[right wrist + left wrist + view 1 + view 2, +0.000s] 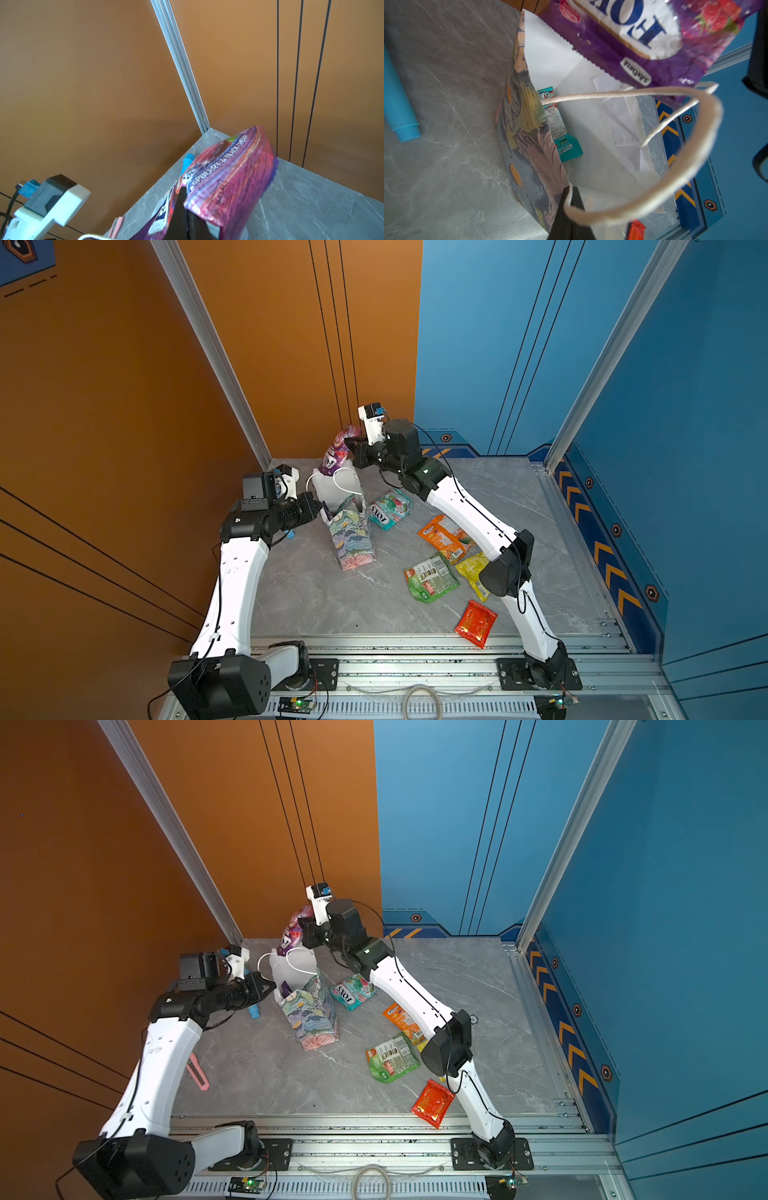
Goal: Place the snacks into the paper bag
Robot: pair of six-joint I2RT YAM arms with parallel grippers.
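Observation:
The floral paper bag (353, 539) (316, 1023) stands upright at the back left with its white inside showing. My left gripper (320, 510) (572, 190) is shut on the bag's rim where a cord handle (695, 145) joins. My right gripper (351, 445) (185, 199) is shut on a purple snack packet (338, 448) (228, 176), which hangs just above the bag's mouth. A teal packet (562, 133) lies inside the bag. On the table lie teal (390, 508), orange (444, 537), green (430, 576), yellow (473, 572) and red (476, 622) packets.
A light-blue stick (253, 1011) (398, 108) lies on the table left of the bag, under my left arm. A pink flat item (197, 1073) lies near the left edge. Orange and blue walls close in the back and sides. A metal rail (415, 664) runs along the front.

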